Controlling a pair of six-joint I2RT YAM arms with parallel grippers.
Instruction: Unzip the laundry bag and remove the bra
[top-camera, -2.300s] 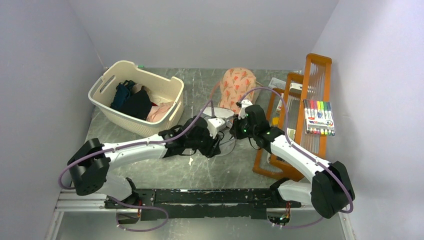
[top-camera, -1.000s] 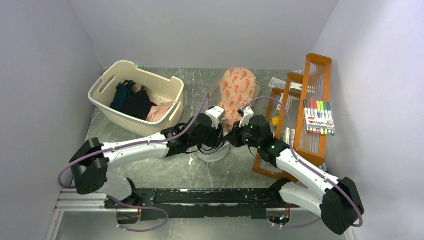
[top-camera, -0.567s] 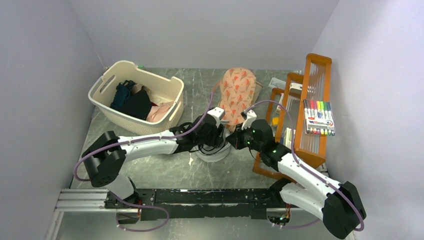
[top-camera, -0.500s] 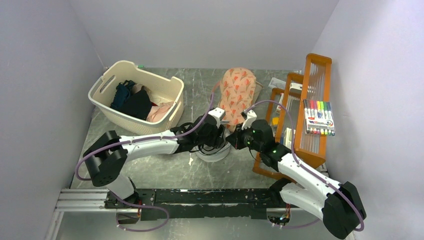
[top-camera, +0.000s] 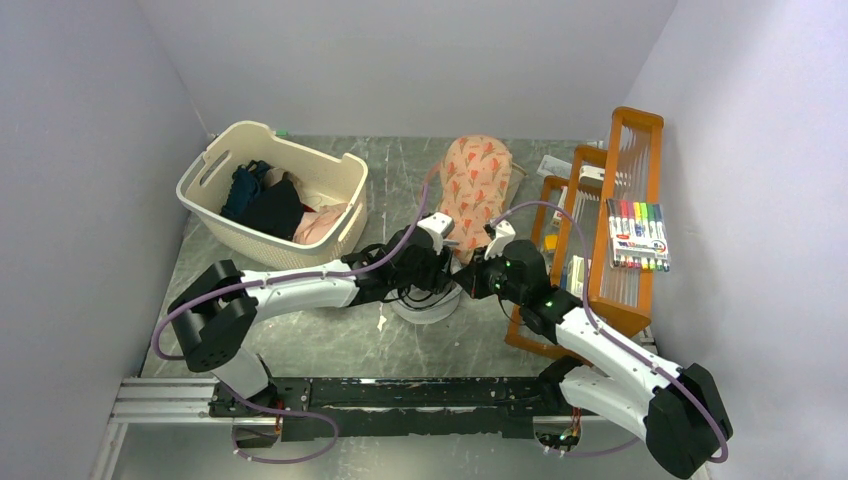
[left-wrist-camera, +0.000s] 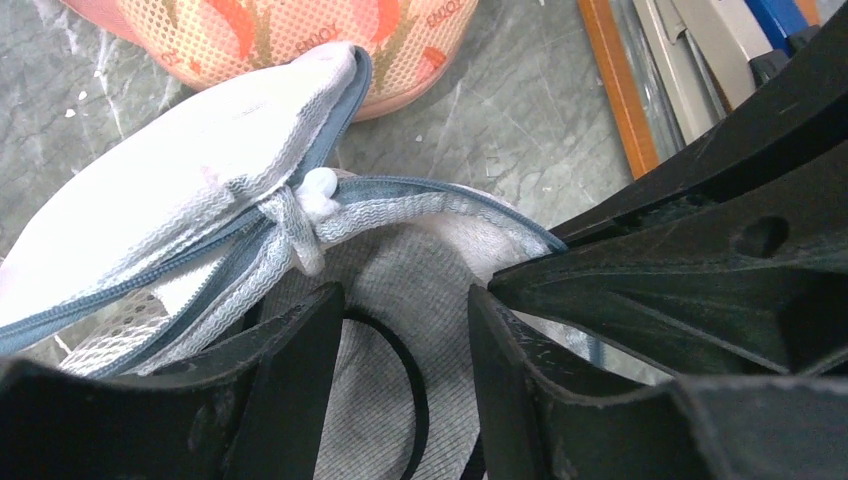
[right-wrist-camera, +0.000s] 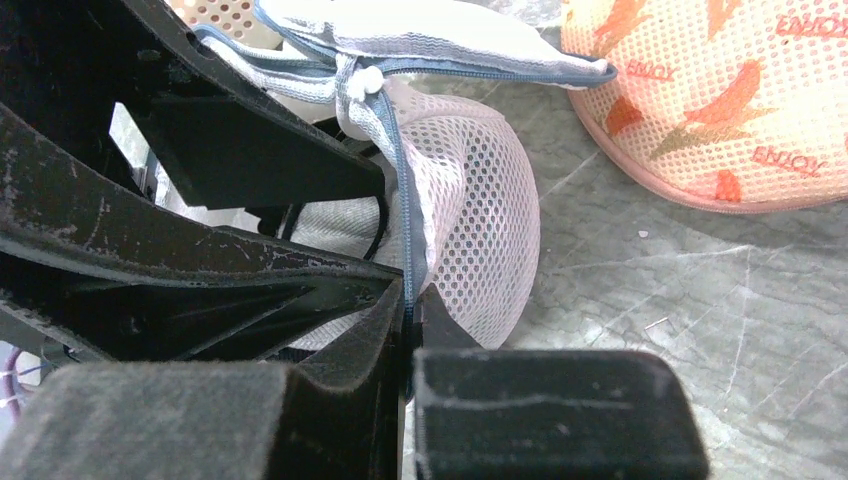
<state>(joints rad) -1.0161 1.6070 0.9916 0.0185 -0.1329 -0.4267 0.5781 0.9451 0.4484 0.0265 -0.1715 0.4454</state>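
Observation:
The white mesh laundry bag (top-camera: 425, 303) sits mid-table with its grey-blue zip rim (left-wrist-camera: 420, 190) parted and its lid (left-wrist-camera: 170, 190) folded back to the left. My left gripper (left-wrist-camera: 403, 300) is open, its fingers reaching into the bag's mouth on either side of a thin black bra strap (left-wrist-camera: 415, 385). My right gripper (right-wrist-camera: 410, 300) is shut on the bag's zip rim (right-wrist-camera: 400, 190), holding the mesh wall (right-wrist-camera: 480, 210) up. The strap also shows as a black loop (right-wrist-camera: 381, 226) inside the bag. The bra's cups are hidden. In the top view the left gripper (top-camera: 440, 268) and right gripper (top-camera: 472, 280) meet over the bag.
An orange patterned mesh piece (top-camera: 475, 185) lies just behind the bag. A cream slotted basket (top-camera: 330, 175) with dark and pink clothing stands at the back left. An orange wooden rack (top-camera: 600, 230) with a marker pack (top-camera: 637, 235) stands close on the right.
The bag has shifted a little toward the near left. My left arm has stretched further toward the back, and its gripper now sits in the bag's mouth. My right gripper still grips the rim.

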